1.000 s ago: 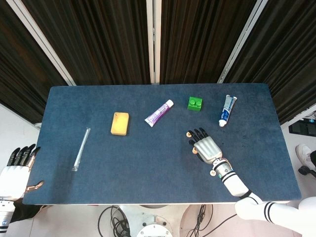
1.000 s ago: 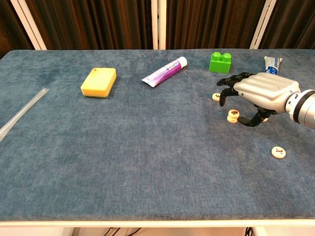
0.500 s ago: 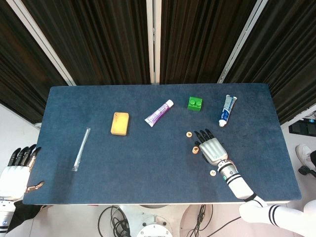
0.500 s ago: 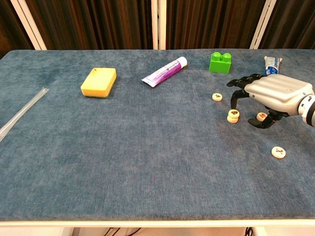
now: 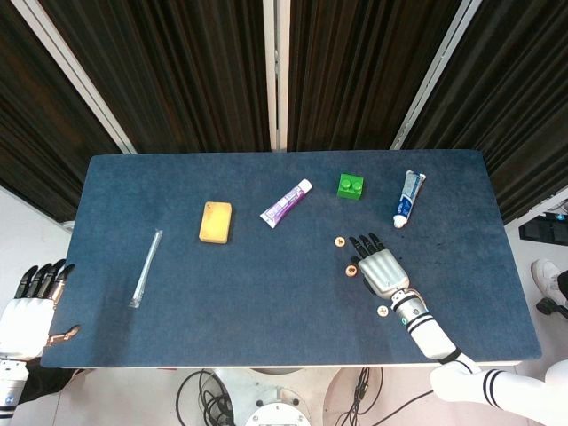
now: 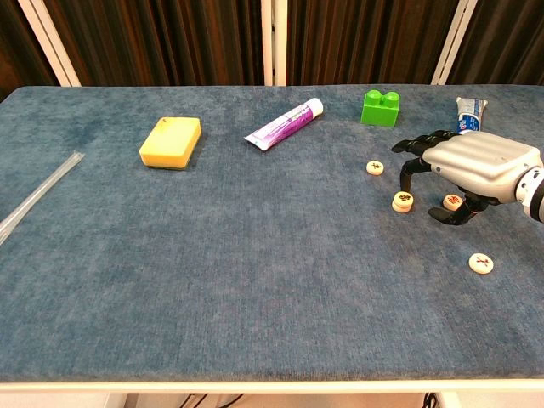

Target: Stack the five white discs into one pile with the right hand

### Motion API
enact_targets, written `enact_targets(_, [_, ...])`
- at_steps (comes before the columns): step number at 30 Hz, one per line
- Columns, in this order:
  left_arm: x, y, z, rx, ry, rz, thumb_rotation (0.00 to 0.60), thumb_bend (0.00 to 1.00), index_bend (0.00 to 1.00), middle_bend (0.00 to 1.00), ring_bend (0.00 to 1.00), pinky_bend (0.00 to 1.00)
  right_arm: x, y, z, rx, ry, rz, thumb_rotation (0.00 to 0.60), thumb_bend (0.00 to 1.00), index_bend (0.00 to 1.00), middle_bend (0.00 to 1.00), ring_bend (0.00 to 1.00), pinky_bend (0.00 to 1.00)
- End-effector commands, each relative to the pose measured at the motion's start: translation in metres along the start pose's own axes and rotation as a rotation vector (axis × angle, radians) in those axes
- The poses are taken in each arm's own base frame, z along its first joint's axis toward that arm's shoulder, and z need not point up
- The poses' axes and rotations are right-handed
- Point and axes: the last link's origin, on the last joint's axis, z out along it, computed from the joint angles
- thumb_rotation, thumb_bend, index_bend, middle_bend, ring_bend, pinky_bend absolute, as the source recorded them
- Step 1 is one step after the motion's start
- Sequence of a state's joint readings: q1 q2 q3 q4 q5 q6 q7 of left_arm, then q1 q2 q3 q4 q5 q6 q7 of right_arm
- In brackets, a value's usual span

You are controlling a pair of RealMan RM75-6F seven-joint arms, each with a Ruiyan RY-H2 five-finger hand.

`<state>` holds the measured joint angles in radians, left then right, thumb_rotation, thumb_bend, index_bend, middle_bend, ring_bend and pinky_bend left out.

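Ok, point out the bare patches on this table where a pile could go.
Bare cloth spans the near middle, between the yellow sponge, the clear tube and the disc beside the right hand. It is crowded at far right: discs, hand, green brick, toothpaste.

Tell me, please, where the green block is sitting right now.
In the chest view the green block sits at the far right of the table, between the purple tube and the white-and-blue tube, beyond the right hand.
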<state>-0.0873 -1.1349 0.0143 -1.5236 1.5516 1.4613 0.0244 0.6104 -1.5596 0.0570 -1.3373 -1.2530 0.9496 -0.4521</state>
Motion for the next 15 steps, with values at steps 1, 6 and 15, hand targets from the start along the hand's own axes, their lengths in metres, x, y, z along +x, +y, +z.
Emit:
enact_targets(1, [0.0, 0.0, 0.0, 0.0, 0.0, 0.0, 0.6, 0.02, 0.0, 0.0, 0.0, 0.0, 0.001, 0.0, 0.0, 0.0, 0.005, -0.001, 0.6, 0.33, 0.36, 0.03, 0.0, 0.0])
enact_targets(6, [0.001, -0.001, 0.0, 0.001, 0.003, -0.002, 0.6, 0.02, 0.0, 0.0, 0.0, 0.0, 0.01, 0.004, 0.003, -0.018, 0.036, 0.022, 0.6, 0.33, 0.35, 0.03, 0.0, 0.0])
enact_targets(15, [0.001, 0.0, 0.002, -0.005, 0.001, -0.011, 0.6, 0.02, 0.0, 0.0, 0.0, 0.0, 0.042, 0.009, 0.031, -0.052, 0.114, 0.049, 0.6, 0.33, 0.34, 0.04, 0.0, 0.0])
